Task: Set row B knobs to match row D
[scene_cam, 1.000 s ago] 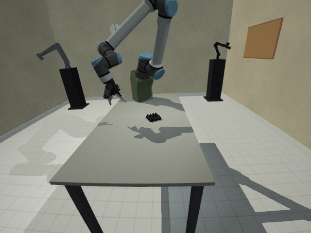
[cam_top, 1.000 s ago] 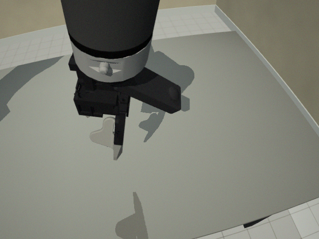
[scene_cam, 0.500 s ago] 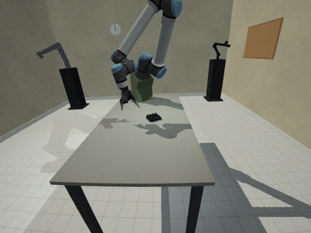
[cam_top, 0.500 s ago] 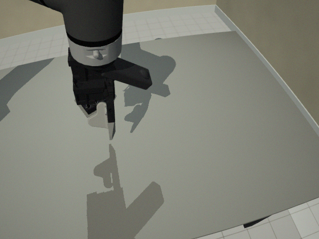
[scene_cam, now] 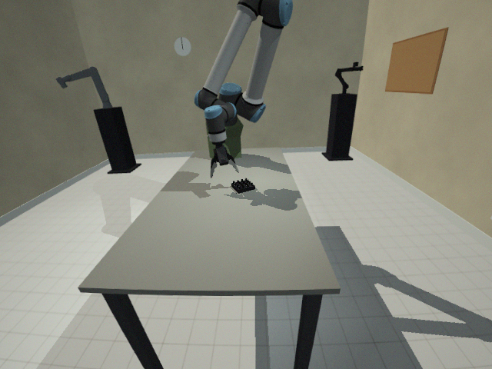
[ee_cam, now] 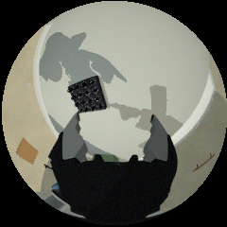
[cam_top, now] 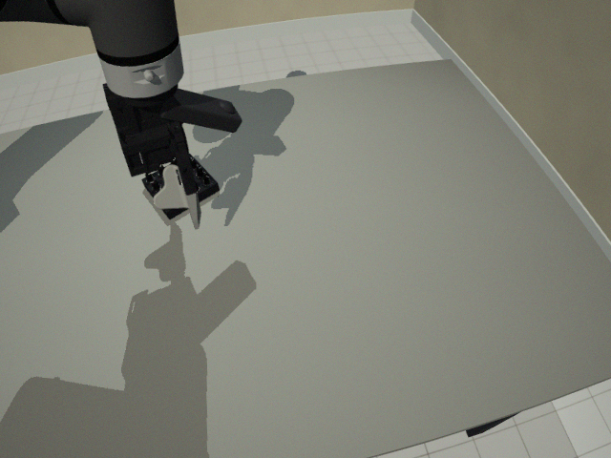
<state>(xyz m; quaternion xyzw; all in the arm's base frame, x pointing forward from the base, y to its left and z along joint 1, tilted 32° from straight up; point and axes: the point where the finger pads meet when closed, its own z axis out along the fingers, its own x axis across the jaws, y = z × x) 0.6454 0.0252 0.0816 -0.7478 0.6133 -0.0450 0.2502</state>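
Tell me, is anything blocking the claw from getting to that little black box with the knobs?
Nothing visible does. The open, empty gripper hangs above the table, up and to the left of the knob box in the exterior view. Only bare tabletop and shadows lie between them.

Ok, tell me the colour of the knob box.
Black all over, knobs included; the knob box shows best in the wrist view.

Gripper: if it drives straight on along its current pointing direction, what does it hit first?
Probably bare table, not the knob box. The open, empty tool points down; in the exterior view the box sits off to its side, and the wrist view shows it beyond one fingertip. Depth is unclear.
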